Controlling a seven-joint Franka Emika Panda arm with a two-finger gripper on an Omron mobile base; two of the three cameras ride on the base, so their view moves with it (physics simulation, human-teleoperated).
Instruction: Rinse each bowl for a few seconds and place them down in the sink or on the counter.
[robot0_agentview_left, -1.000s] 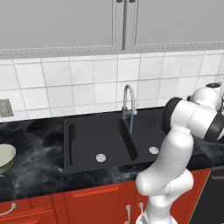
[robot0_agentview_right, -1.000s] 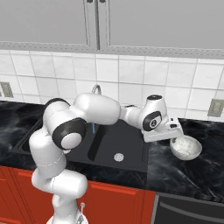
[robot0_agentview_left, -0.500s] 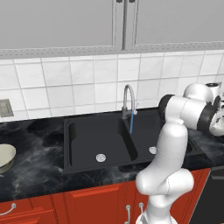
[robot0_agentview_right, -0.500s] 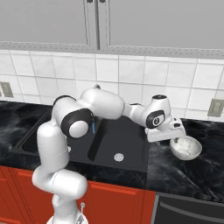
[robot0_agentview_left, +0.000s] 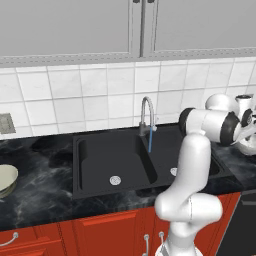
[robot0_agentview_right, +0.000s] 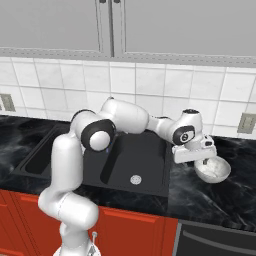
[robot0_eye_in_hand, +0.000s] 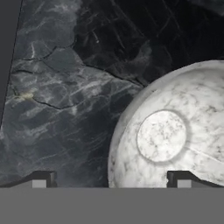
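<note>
Glossy black marble counter (robot0_eye_in_hand: 65, 100) lying bare beside round white-grey marbled bowl (robot0_eye_in_hand: 175, 131); bowl's rim sitting under one fingertip (robot0_eye_in_hand: 179, 179), blocking it.

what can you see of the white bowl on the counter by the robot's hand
The white bowl is small, round and glossy, white-grey with a marbled look and a flat round patch at the bottom of its inside. It stands upright and empty on the black counter, to the right of the sink. The open hand hangs just above its left rim: in the hand view one fingertip sits over the bowl, the other over bare counter. Whether it touches the rim cannot be told.
</note>
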